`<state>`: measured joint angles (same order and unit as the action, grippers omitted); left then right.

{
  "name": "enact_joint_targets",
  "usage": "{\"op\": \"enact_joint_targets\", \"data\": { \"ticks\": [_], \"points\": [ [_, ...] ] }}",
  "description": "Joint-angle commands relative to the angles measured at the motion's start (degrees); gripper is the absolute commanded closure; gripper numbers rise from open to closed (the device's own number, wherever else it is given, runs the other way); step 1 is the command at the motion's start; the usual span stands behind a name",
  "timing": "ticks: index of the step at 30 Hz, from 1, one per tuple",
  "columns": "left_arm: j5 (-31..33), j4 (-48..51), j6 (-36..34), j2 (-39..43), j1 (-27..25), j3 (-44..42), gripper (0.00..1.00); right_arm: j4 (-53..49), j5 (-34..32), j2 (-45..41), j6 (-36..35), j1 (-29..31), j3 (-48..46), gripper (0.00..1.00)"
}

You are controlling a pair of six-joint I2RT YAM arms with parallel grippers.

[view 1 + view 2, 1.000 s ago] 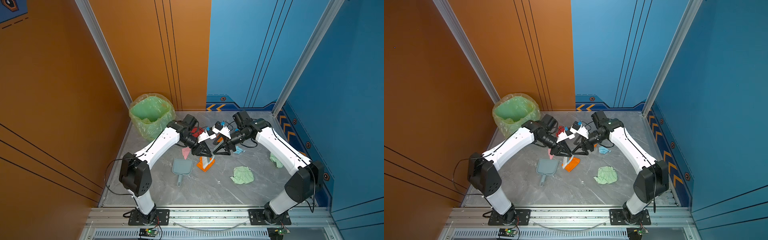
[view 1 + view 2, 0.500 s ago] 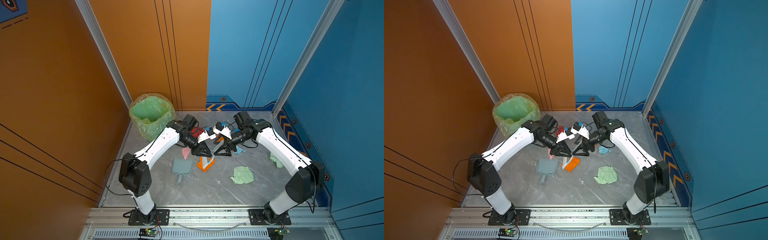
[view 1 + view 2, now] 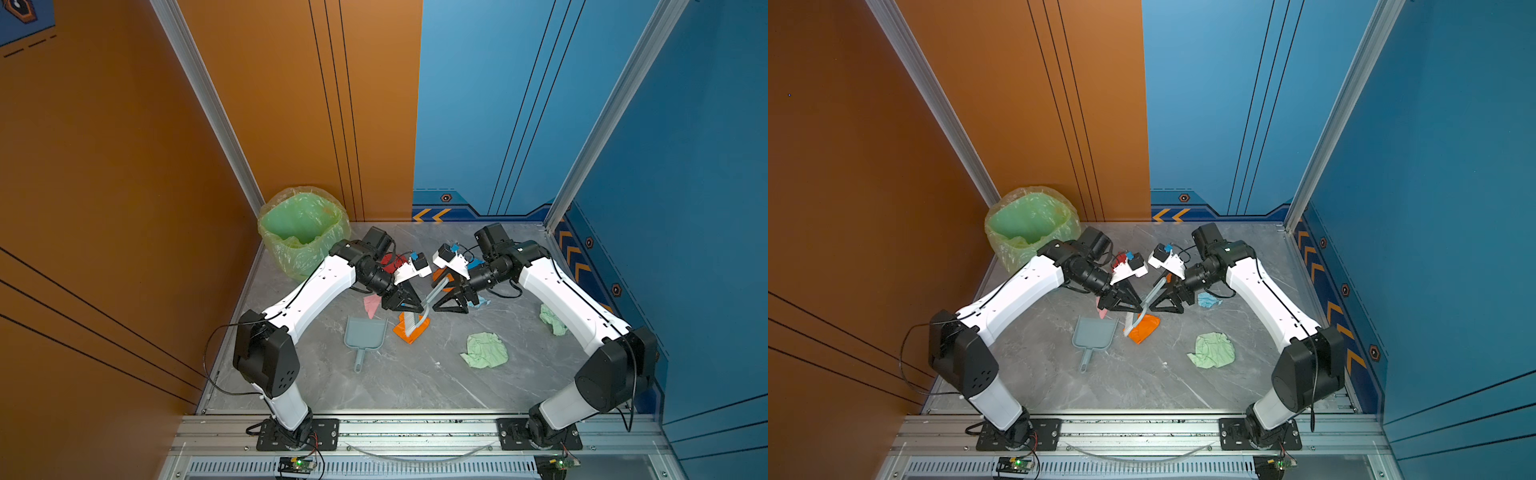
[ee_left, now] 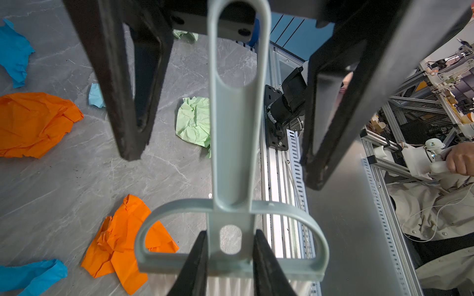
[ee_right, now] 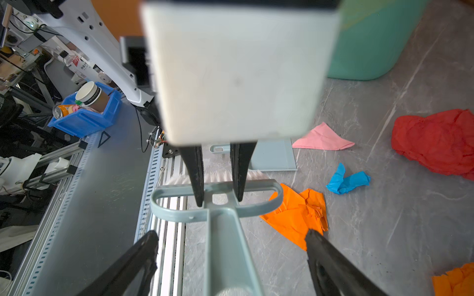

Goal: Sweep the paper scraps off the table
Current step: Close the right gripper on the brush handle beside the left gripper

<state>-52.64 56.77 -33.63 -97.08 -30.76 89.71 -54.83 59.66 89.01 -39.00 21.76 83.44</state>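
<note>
A: Table (image 3: pixel 415 386)?
B: Grey marble, white veins, flat.
A: What lies on it?
B: All loose, crumpled. Pale green scrap (image 3: pixel 484 351) right of centre; second green scrap (image 3: pixel 550 320) near right edge; orange scrap (image 3: pixel 409 337) central; pink scrap (image 3: pixel 371 304), light blue scrap (image 3: pixel 478 301), red scrap (image 5: pixel 433 141) farther back.

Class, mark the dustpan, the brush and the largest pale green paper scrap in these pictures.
dustpan (image 3: pixel 365 332), in a top view, on its flat pan.
brush (image 4: pixel 236 153), left wrist view, on its handle.
largest pale green paper scrap (image 3: pixel 485 351), in a top view, on its crumpled middle.
</note>
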Motion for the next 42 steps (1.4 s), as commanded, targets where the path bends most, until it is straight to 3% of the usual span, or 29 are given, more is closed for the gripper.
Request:
{"op": "enact_joint_targets", "data": {
  "ticks": [1,42],
  "points": [
    [-1.94,0.09,-1.15,0.7,0.29,0.11,1.0,3.27,4.08,-2.47,0.17,-0.66,-1.39,0.09],
    [-1.59,0.15,0.05,-0.24,-0.3,1.95,1.0,8.88,7.44,-0.95,3.23,0.04,-4.49,0.28]
  ]
}}
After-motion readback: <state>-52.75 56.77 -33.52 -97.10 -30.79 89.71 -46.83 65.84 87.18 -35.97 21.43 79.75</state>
